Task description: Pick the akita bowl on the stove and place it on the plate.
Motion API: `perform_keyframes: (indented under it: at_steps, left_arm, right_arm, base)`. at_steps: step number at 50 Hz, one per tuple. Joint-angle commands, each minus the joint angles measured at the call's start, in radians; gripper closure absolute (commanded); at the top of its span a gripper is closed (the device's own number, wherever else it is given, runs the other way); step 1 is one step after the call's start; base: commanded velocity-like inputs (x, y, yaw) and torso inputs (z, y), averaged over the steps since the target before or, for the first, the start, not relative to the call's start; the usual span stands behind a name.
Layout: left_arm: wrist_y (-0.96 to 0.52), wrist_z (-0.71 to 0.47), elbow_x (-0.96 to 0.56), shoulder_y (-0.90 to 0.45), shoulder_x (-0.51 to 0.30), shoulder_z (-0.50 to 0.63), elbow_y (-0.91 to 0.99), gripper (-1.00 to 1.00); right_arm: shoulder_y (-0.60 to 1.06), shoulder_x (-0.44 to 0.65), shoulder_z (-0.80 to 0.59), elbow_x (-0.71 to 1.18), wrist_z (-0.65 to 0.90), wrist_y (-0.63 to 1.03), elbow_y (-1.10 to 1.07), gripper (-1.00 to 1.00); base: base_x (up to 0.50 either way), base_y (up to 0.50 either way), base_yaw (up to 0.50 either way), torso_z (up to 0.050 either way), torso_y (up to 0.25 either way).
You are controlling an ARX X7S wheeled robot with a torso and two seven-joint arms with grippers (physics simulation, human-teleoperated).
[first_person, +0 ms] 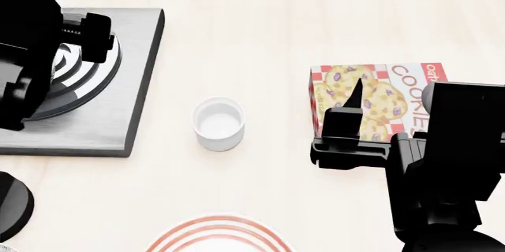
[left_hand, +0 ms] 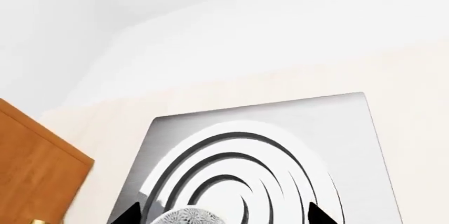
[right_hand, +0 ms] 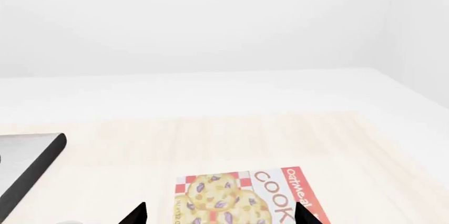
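The akita bowl (left_hand: 186, 216) shows only as a patterned rim at the lower edge of the left wrist view, resting on the stove (left_hand: 350, 145) over its raised rings. My left gripper (left_hand: 224, 216) is open, its black fingertips (left_hand: 130, 214) wide apart, and the bowl lies between them, closer to one. In the head view my left arm covers the bowl above the stove (first_person: 118, 116). The red-ringed plate (first_person: 214, 234) peeks in at the near table edge. My right gripper (right_hand: 221, 214) is open and empty above a cookie box (right_hand: 245, 197).
A small plain white cup (first_person: 219, 123) stands between the stove and the cookie box (first_person: 379, 95). A wooden cabinet (left_hand: 35, 166) is beside the stove in the left wrist view. A black round object (first_person: 12, 204) sits at the near left edge.
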Motion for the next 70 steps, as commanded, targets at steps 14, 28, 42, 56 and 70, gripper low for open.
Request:
perform_keyframes:
  at_steps: [14,28,42,56,70]
  left_arm:
    - [-0.024,-0.059,0.011,0.048,-0.011,0.001,-0.005,-1.00]
    - [-0.030,-0.059,0.023,0.081,-0.016,0.010,-0.005,-1.00]
    - [-0.036,-0.060,0.030,0.101,-0.020,0.011,-0.005,-1.00]
    - [-0.035,-0.054,0.032,0.114,-0.022,0.012,-0.006,-1.00]
    - [-0.038,-0.053,0.040,0.127,-0.029,0.016,-0.006,-1.00]
  right_arm:
    - [-0.001,0.007,-0.003,0.014,0.010,-0.005,0.005,-1.00]
    - [0.004,0.009,-0.003,0.024,0.019,0.001,0.005,-1.00]
    - [0.004,0.012,-0.004,0.032,0.025,-0.003,0.006,-1.00]
    - [0.003,0.015,-0.005,0.039,0.032,-0.005,0.008,-1.00]
    - [0.003,0.019,-0.006,0.048,0.038,-0.008,0.009,-1.00]
  base:
    - [0.00,0.00,0.00,0.000,0.000]
    - [0.00,0.00,0.00,0.000,0.000]
    - [0.00,0.00,0.00,0.000,0.000]
    - [0.00,0.00,0.00,0.000,0.000]
    - [0.00,0.00,0.00,0.000,0.000]
